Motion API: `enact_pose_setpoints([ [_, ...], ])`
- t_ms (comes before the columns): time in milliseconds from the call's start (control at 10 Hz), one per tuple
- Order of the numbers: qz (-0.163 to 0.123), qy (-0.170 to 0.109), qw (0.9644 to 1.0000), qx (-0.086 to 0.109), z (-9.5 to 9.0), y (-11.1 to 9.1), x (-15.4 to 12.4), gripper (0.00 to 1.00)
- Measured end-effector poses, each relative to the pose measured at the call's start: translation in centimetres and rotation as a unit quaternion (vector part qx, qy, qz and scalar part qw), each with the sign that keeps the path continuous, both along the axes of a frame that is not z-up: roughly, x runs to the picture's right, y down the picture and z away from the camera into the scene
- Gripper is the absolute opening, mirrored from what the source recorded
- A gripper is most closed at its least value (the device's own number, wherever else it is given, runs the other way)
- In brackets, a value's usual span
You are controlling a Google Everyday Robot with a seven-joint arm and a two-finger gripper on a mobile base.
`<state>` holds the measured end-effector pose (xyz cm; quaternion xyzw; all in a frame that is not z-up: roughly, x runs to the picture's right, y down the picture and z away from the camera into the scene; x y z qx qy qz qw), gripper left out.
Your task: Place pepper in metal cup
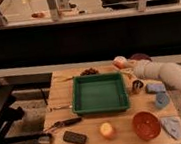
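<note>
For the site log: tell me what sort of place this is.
Likely an indoor lab or office test area: a wooden table staged with a green tray, red bowl and metal cup, a glass-and-post railing behind, and the robot's gripper at the table's far right, by the white cup.

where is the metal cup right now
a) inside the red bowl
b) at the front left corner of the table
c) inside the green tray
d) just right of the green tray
d: the metal cup stands just off the right edge of the green tray, outside it. The tool is behind the cup, near the white cup.
</note>
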<state>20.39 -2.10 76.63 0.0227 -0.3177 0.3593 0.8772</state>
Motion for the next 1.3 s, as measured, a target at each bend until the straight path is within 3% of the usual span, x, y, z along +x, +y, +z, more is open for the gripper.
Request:
enact_pose_setpoints([
  [200, 0.040, -0.001, 0.9992, -0.001, 1.8, 1.8, 0.5, 0.00],
  [500, 0.074, -0.001, 0.9973, 0.005, 2.7, 2.9, 2.2, 0.00],
  [1300, 0.120, 0.016, 0.9925, 0.015, 5.2, 3.6, 6.7, 0.00],
])
